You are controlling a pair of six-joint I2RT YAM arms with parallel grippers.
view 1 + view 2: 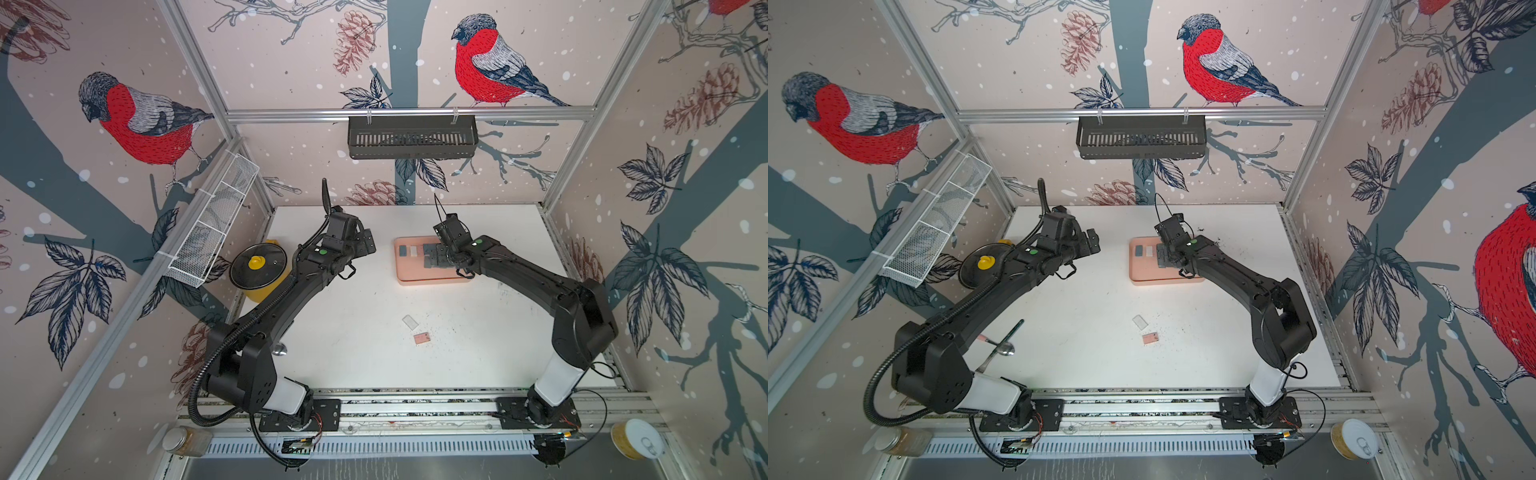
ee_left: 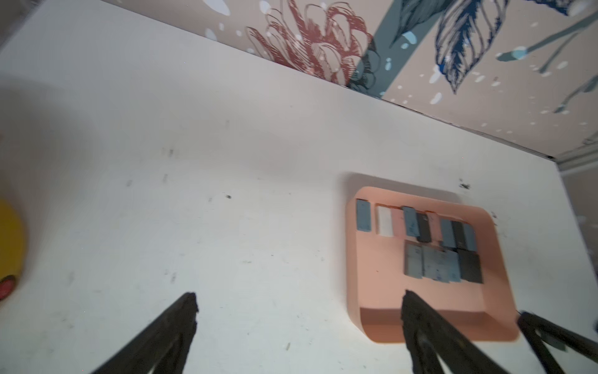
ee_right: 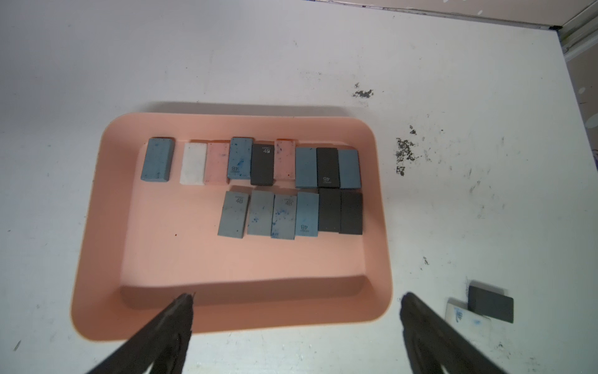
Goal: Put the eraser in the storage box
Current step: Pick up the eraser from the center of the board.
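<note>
A: Gripper state?
B: Spread wide, empty, on both arms. Right gripper (image 3: 297,296) over storage box (image 3: 103,210), left gripper (image 2: 299,294) off to its side, apart
A: Next eraser?
B: Black eraser (image 3: 490,303) on bench (image 3: 291,48), outside box corner, just beside right gripper, touching a white eraser (image 3: 466,319). Long axis roughly along jaw line, so probably needs wrist turn. Right arm nearer

The walls (image 1: 291,62) have pale pink paper with big red birds (image 1: 482,62), pine cones (image 1: 353,37) and dark leaves (image 1: 665,291). Shiny metal bars (image 1: 411,113) run along the edges. A black basket (image 1: 411,137) hangs on the back bar. A white wire basket (image 1: 216,220) hangs at the side. The bench (image 1: 353,332) is white with little dark marks.
</note>
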